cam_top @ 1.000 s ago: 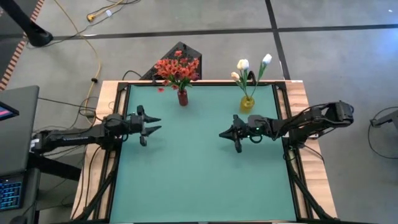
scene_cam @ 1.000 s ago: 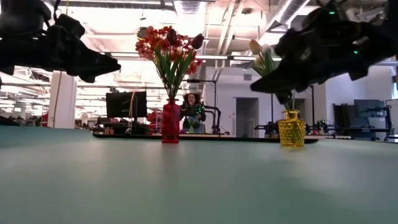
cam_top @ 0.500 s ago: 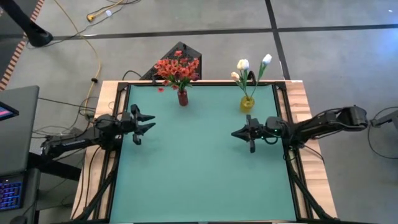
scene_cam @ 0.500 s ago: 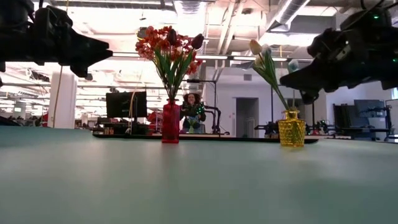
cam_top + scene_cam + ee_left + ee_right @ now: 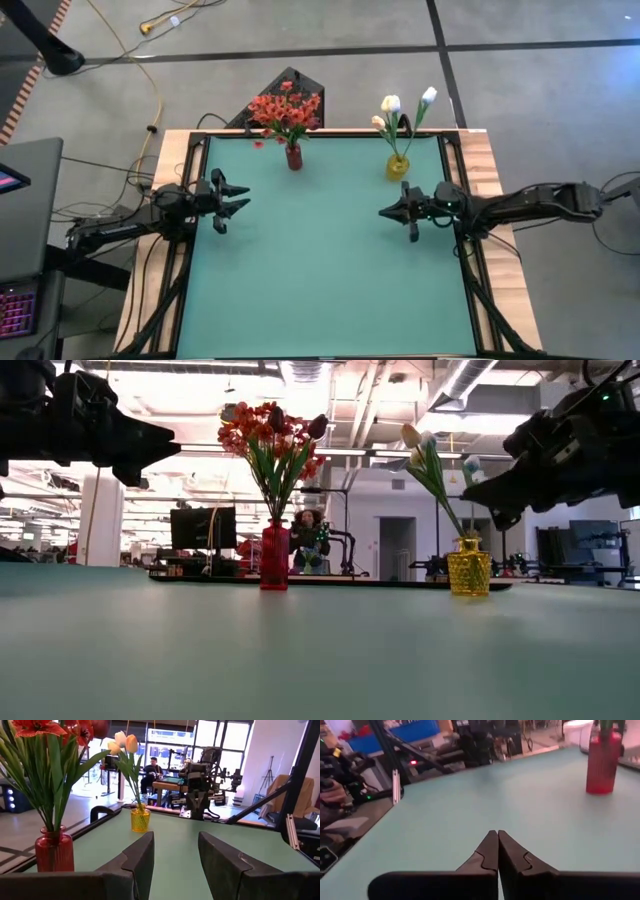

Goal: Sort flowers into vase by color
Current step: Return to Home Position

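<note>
Two bunches at far edge of table (image 5: 320,290): red-orange flowers (image 5: 286,112) upright in red vase (image 5: 293,157), white flowers (image 5: 391,104) in yellow vase (image 5: 398,167). My left gripper (image 5: 243,198) near left edge, fingers spread, empty. My right gripper (image 5: 384,212) near right edge, fingers pressed together, empty.

Bright ceiling lights (image 5: 290,380) glare in the low view — table (image 5: 320,290) evenly lit.

A grey floor (image 5: 300,30) crossed by a yellow cable (image 5: 158,100), with bright ceiling lights (image 5: 190,400), a white pillar (image 5: 100,520) and tall windows (image 5: 220,735).
</note>
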`<action>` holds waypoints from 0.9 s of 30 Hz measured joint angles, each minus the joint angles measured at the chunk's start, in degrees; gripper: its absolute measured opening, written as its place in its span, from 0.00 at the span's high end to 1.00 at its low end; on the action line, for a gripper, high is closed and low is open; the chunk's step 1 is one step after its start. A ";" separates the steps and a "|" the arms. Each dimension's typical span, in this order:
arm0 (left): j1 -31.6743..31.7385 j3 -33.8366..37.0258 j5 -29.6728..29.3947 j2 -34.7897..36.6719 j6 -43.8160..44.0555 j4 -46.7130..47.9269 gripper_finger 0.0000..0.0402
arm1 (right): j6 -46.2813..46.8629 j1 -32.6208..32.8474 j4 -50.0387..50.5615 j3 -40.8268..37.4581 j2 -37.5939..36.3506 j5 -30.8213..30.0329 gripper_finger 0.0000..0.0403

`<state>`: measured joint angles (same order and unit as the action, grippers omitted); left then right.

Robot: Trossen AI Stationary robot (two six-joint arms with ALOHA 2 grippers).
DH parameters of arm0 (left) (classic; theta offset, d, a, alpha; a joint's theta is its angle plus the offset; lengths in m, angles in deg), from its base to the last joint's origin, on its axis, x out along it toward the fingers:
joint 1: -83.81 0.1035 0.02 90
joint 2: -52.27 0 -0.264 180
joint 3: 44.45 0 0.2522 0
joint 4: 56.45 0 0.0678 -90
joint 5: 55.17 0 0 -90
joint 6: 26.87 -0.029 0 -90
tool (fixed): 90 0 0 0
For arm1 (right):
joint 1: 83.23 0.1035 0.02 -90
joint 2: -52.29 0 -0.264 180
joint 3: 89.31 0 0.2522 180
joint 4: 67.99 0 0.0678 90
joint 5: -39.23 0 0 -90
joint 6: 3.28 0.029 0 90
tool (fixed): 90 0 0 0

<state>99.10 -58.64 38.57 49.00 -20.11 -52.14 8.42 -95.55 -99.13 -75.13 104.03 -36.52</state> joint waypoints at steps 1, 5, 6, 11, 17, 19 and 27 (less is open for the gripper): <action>0.00 0.01 0.00 -0.02 0.00 0.04 0.65 | 0.04 -0.67 1.57 0.00 -0.57 0.69 0.94; 0.00 0.02 -0.01 -0.04 0.08 0.14 0.65 | 0.04 -2.82 8.26 -0.02 -3.46 1.02 0.94; 0.00 0.03 -0.01 -0.04 0.00 0.14 0.65 | 0.22 -3.24 9.53 -0.02 -4.33 0.98 0.94; 0.00 0.04 -0.04 -0.04 -1.57 0.13 0.65 | 1.74 -4.39 15.66 -0.04 -9.86 0.90 0.94; 0.00 0.04 -0.06 -0.04 -1.95 0.16 0.65 | 1.83 -4.33 26.37 -0.07 -18.94 -1.25 0.94; 0.00 0.04 -0.07 -0.04 -1.99 0.71 0.65 | 1.86 -4.33 29.59 -0.07 -21.80 -2.09 0.94; 0.00 0.04 -0.12 -0.06 -1.66 3.25 0.65 | 1.46 -4.33 40.38 -0.07 -30.34 -4.16 0.94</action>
<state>99.10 -58.59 38.46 48.94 -21.77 -48.89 9.88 -99.87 -58.75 -75.19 73.69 -40.69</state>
